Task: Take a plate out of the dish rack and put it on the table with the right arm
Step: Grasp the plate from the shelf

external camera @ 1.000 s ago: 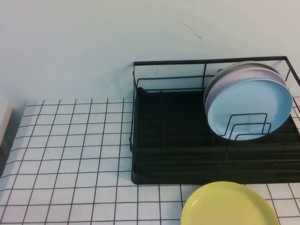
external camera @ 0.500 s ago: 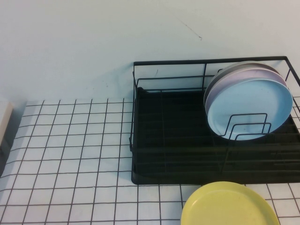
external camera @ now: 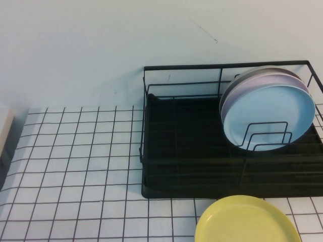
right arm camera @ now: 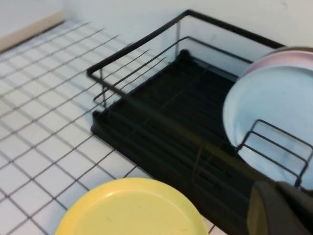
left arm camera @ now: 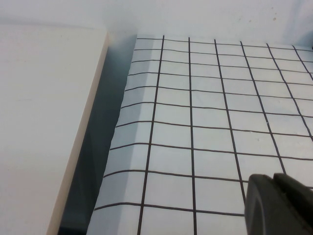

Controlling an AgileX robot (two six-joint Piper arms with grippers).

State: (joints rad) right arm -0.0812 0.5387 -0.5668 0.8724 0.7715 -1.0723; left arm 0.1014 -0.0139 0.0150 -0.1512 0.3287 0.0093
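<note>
The light blue plate (external camera: 267, 118) stands on edge in the right end of the black wire dish rack (external camera: 176, 151), leaning behind low wire dividers. It also shows in the right wrist view (right arm camera: 264, 117), with the rack (right arm camera: 161, 122) in front of it. The table (external camera: 75, 151) is white with a black grid. My right gripper (right arm camera: 276, 203) is held up in front of the rack, well short of the blue plate, its fingers together and empty. My left gripper (left arm camera: 274, 196) is shut and empty over the table's left part (left arm camera: 195, 122). Neither gripper shows in the high view.
A pale pink plate (external camera: 262, 80) and a grey one (external camera: 257, 71) stand behind the blue plate. A yellow plate (external camera: 245, 222) lies flat on the table in front of the rack, also in the right wrist view (right arm camera: 132, 210). A pale board (left arm camera: 44, 122) borders the table's left edge.
</note>
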